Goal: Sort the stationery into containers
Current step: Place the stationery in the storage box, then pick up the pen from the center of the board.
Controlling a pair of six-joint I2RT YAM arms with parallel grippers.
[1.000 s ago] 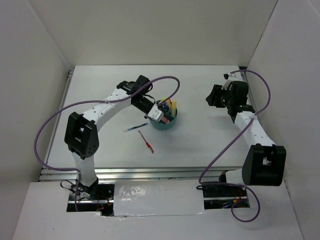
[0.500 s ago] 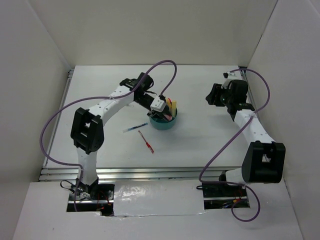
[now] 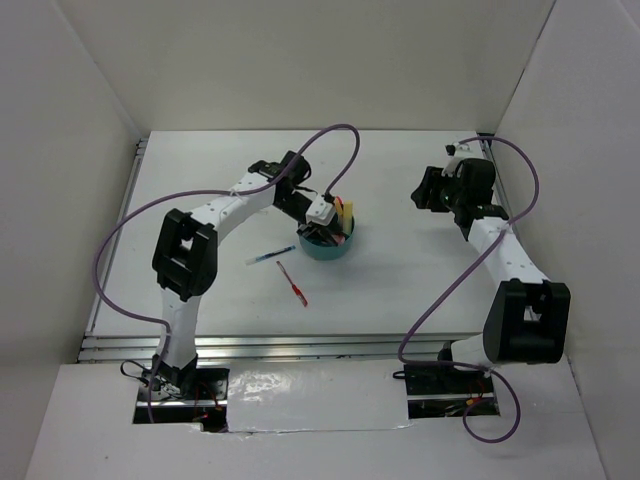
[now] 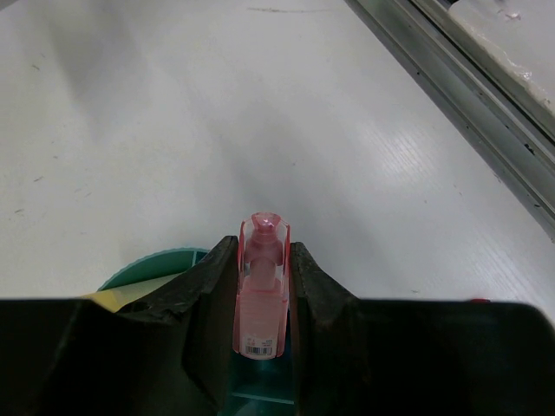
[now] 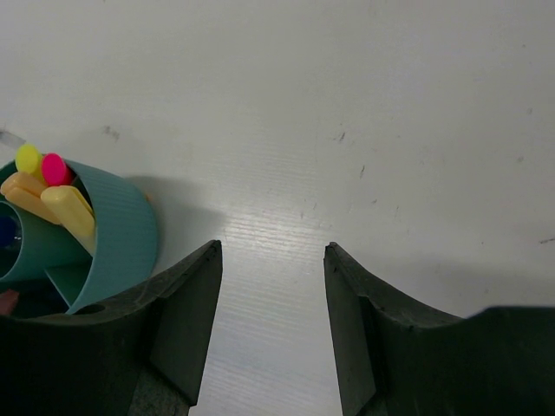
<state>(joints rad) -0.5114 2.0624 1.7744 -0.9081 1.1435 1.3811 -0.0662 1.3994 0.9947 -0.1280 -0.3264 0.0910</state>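
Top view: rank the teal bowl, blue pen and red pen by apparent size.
Largest: the teal bowl, clearly.
Then the blue pen and the red pen: about equally long and thin, so no ranking between them.

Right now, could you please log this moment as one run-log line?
left gripper: shut on pink marker over teal organiser | right gripper: open, empty | blue pen, red pen: on table

Bright, even light; the teal bowl [image 5: 120, 232] casts a soft shadow, near edges dark and blurred.
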